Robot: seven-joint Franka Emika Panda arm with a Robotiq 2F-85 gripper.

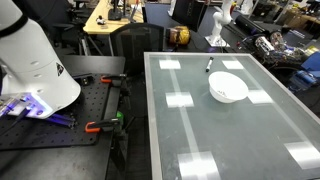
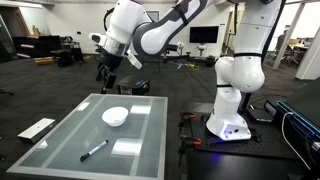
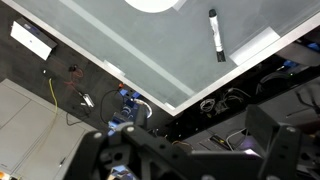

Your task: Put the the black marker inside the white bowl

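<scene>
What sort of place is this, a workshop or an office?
Most likely a robotics lab in an open office space: a robot arm stands on a black bench beside a glass table, with cluttered desks and a screen behind.

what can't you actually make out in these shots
white bowl: in the wrist view, cut off by the top edge; only a sliver shows.
tool: tiny in an exterior view, dark and blurred in the wrist view; open or shut is unclear.
black marker: too small in both exterior views to tell its cap end.
</scene>
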